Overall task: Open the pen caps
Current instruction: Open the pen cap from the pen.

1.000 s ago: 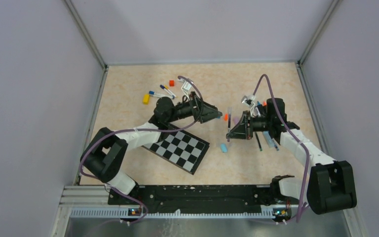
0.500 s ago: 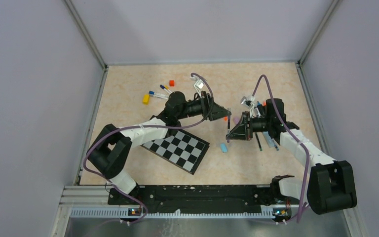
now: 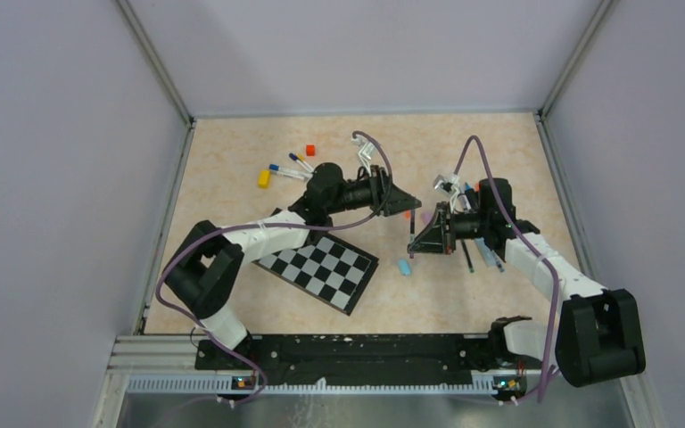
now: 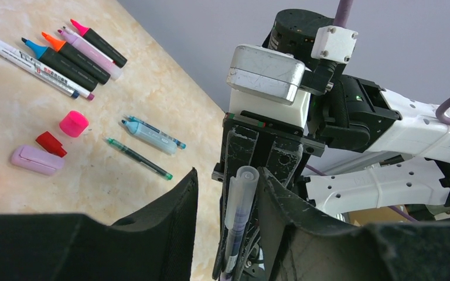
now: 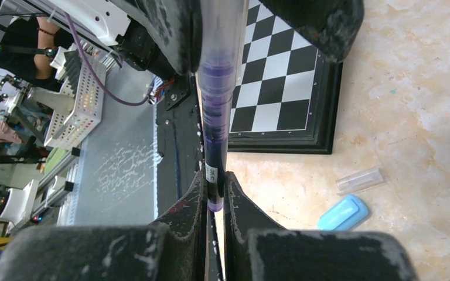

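We hold the pen [image 5: 214, 134] upright over the counter [image 5: 416, 117].
Our right fingers [image 5: 181, 225] pinch its purple barrel; our left fingers [image 4: 167, 216] stand partly apart either side of its clear cap [image 4: 241, 193], a gap showing.

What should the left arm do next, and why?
Probably close the left gripper onto the pen cap. Its jaws stand apart on either side of the clear cap, with a gap showing, while the right gripper is shut on the far end of the purple pen, steadying it for a pull.

Checkerboard [image 3: 321, 270], yellow block [image 3: 264, 178], probable red cube [image 3: 310, 150]
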Controlling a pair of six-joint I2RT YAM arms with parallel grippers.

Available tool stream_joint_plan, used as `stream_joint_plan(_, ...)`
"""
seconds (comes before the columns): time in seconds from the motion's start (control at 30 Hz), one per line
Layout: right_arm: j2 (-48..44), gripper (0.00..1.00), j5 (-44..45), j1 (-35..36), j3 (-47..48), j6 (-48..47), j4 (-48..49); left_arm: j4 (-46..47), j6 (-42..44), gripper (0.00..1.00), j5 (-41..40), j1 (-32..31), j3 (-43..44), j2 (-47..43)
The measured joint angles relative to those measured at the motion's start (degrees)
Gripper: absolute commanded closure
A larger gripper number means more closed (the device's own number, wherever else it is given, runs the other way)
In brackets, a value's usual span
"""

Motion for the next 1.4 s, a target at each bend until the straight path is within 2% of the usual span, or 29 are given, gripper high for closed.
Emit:
stream_joint_plan(0.17, 0.00, 1.00, 0.31, 0.00, -0.02, -0.02, -0.39, -0.15, -0.70, 0.72, 0.42, -0.26, 0.09, 0.35)
stream_joint_plan(0.27, 0.00, 1.00, 0.57, 0.00, -0.02, 0.00, -0.55, 0.28, -1.09, 0.90, 1.51, -0.26, 0.66, 0.92)
stream_joint_plan(0.37, 0.00, 1.00, 0.66, 0.00, 0.00, 0.02, -0.81, 1.14, -1.38, 1.00, 2.47, -0.24, 0.74, 1.46)
stream_joint_plan(0.4, 0.00, 0.89, 0.74, 0.00, -0.02, 0.02, -0.92, 1.55, -1.49, 1.00, 2.71, -0.24, 0.74, 1.70)
stream_joint_plan(0.43, 0.00, 0.83, 0.87, 0.00, 0.00, 0.02, -1.14, 1.84, -1.62, 1.00, 2.86, -0.24, 0.74, 1.84)
stream_joint_plan(0.47, 0.00, 0.74, 0.94, 0.00, -0.02, 0.02, -1.31, 1.97, -1.70, 1.00, 3.02, -0.24, 0.74, 1.92)
stream_joint_plan(0.53, -0.02, 0.65, 1.16, 0.00, 0.00, -0.02, -1.57, 1.92, -1.75, 1.00, 3.02, -0.24, 0.74, 1.92)
stream_joint_plan(0.67, -0.02, 0.56, 1.79, -0.07, 0.00, 0.94, -0.74, 1.03, -1.33, 1.00, 2.47, -0.26, 0.74, 1.92)
stream_joint_plan(0.87, -0.02, 0.54, 1.62, -0.72, 0.02, 6.03, 4.13, -1.60, -0.15, 1.00, -0.83, -0.37, 0.74, 1.84)
stream_joint_plan(0.97, 0.09, 0.56, 1.70, -0.81, 0.39, 8.55, 6.45, -2.05, 0.42, 1.00, -2.91, -0.85, 0.74, 1.79)
stream_joint_plan(1.03, 0.28, 0.62, 1.97, -0.81, 0.70, 10.03, 7.98, -2.08, 0.48, 1.00, -3.76, -1.33, 0.74, 1.79)
stream_joint_plan(1.07, 0.42, 0.70, 2.25, -0.81, 0.70, 10.67, 8.70, -2.08, 0.59, 1.00, -4.31, -1.60, 0.74, 1.77)
stream_joint_plan(1.1, 0.55, 0.82, 2.62, -0.81, 0.70, 11.30, 9.01, -2.08, 0.63, 1.00, -4.76, -1.88, 0.74, 1.75)
stream_joint_plan(1.13, 0.74, 0.99, 3.10, -0.81, 0.70, 11.82, 9.20, -2.08, 0.63, 1.00, -5.20, -2.14, 0.72, 1.68)
stream_joint_plan(1.4, 1.51, 1.00, 4.46, -0.92, 0.70, 15.32, 11.96, -1.92, 2.34, 1.00, -9.14, -2.47, 0.04, -0.22)
